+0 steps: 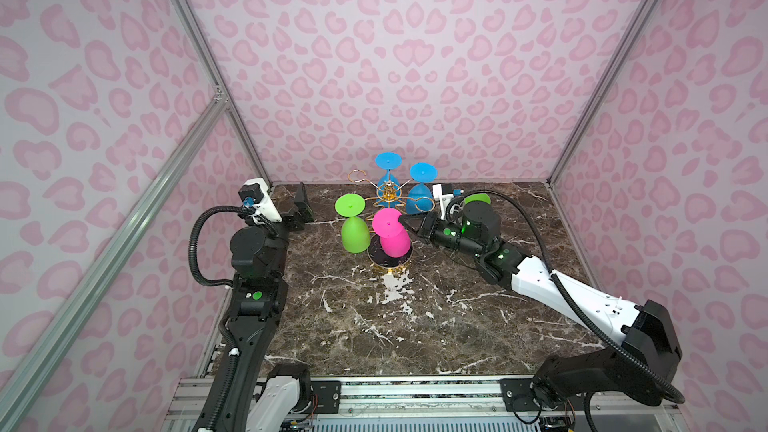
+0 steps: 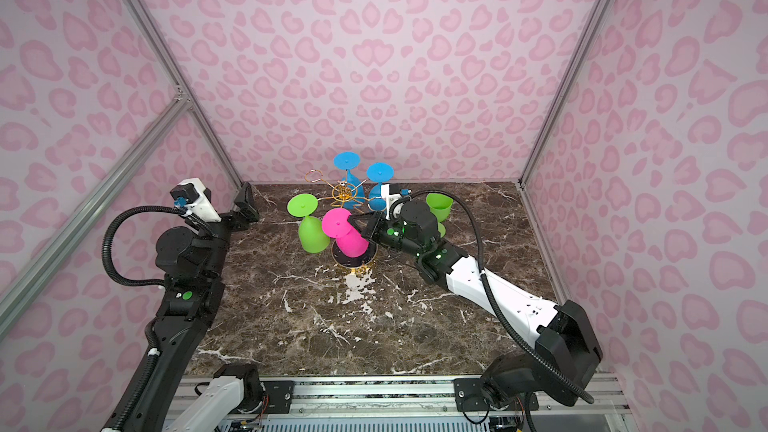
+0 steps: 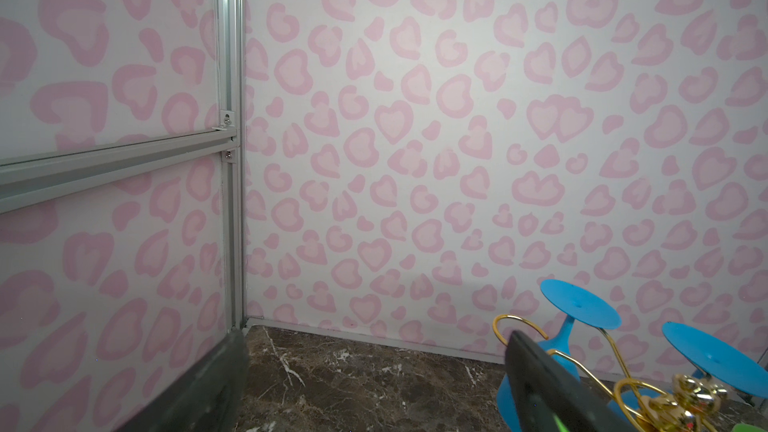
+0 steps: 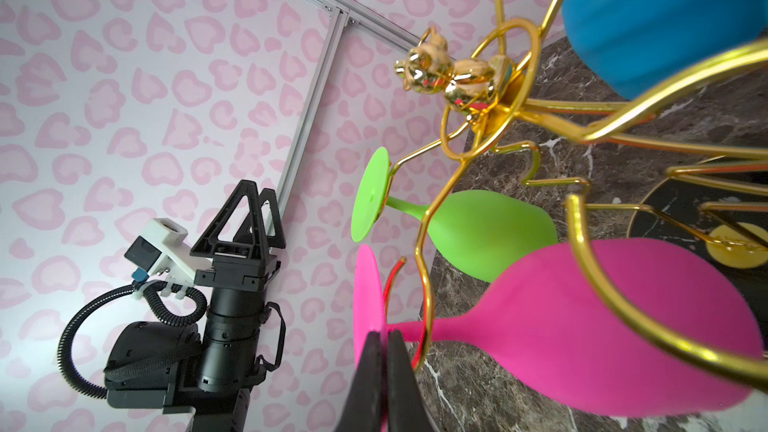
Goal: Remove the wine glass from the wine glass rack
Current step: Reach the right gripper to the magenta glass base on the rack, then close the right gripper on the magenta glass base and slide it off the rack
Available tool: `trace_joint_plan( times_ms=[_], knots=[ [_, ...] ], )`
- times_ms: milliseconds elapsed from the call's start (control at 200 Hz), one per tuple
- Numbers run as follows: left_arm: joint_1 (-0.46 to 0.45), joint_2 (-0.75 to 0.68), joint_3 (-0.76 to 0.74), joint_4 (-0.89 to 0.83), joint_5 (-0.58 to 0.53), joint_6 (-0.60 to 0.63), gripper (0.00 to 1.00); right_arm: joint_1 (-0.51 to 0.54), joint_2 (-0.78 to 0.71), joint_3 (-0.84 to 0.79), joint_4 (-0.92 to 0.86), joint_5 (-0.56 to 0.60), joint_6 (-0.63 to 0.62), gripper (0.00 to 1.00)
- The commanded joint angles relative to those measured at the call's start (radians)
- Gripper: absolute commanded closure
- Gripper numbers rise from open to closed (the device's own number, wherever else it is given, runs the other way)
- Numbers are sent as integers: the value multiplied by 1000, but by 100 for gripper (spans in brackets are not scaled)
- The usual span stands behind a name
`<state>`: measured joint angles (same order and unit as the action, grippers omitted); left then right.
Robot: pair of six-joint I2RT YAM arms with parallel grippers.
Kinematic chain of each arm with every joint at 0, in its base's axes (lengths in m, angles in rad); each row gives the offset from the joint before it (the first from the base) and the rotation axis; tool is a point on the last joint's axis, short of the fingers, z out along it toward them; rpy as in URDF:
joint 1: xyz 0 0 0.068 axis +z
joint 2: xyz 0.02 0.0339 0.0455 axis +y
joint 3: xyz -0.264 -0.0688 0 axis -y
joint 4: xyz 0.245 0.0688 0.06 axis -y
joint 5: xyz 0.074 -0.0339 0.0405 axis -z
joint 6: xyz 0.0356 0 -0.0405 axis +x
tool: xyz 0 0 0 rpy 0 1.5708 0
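Right gripper (image 4: pixel 384 336) pinches pink wine glass (image 4: pixel 623 326) foot, hanging on wine glass rack (image 4: pixel 505 108); left gripper (image 1: pixel 303 204) released.

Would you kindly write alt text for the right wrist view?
The right gripper is shut on the foot of the pink wine glass, which hangs upside down from the gold wine glass rack. A green wine glass hangs beside it.

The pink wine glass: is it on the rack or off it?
Hanging upside down: the stem of the pink wine glass sits in a wine glass rack loop; right gripper jaws pinch its foot.
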<state>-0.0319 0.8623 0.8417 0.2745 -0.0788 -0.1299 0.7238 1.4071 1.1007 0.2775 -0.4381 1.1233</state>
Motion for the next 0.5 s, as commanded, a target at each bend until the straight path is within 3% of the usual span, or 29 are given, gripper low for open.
trace_joint_plan(
  times_ms=[0, 495],
  knots=[
    [1, -6, -3, 11, -7, 9, 3, -6, 8, -22, 107, -25, 63, 100],
    [-6, -8, -3, 11, -6, 10, 3, -14, -14, -27, 119, 27, 95, 100]
  ],
)
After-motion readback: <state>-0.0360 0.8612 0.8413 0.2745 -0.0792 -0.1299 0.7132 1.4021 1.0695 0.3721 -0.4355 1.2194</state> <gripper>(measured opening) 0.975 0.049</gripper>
